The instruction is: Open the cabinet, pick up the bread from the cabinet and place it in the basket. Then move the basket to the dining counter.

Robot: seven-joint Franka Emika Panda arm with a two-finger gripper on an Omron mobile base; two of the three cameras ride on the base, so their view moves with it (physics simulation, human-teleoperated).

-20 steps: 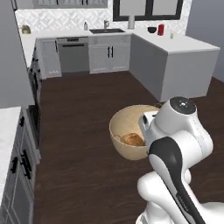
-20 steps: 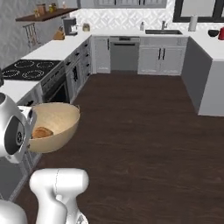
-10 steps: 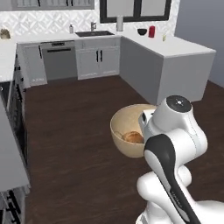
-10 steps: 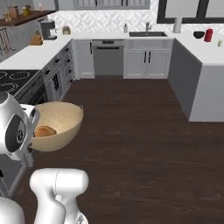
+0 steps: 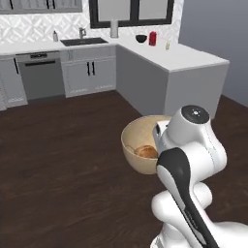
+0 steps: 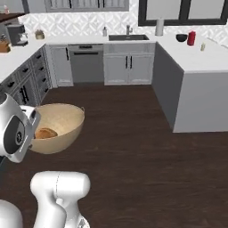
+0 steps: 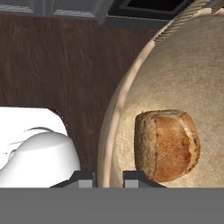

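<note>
Left base view: the basket [image 5: 138,145], a round tan bowl, is held up above the dark wood floor [image 5: 63,160], directly in front of the arm's white wrist. The bread [image 5: 146,152] lies inside it, low against the near wall. The wrist covers the basket's right rim, so the gripper itself is hidden here. Beyond, the dining counter [image 5: 189,65] stands with pale sides and a light top, well apart from the basket. On the far end of that top stand a black bowl [image 5: 141,38] and a red canister [image 5: 153,38]. A sink [image 5: 83,41] is set in the back worktop, with grey base cabinets below.

Right base view: the basket [image 6: 60,127] hangs off the floor [image 6: 133,156] beside the arm's head at the left edge. The bread [image 6: 45,133] rests inside, on the side nearest the arm. The dining counter [image 6: 196,84] occupies the right, well apart from the basket. A coffee machine [image 6: 17,34] sits on the left worktop.

Hand view: the gripper [image 7: 109,180] has its 2 fingertips [image 7: 84,180] pressed close on the basket's rim [image 7: 109,127], 1 tip outside the wall and 1 inside. The bread [image 7: 167,145] lies on the woven inner surface, just beside the inner tip. Dark floor shows past the rim.
</note>
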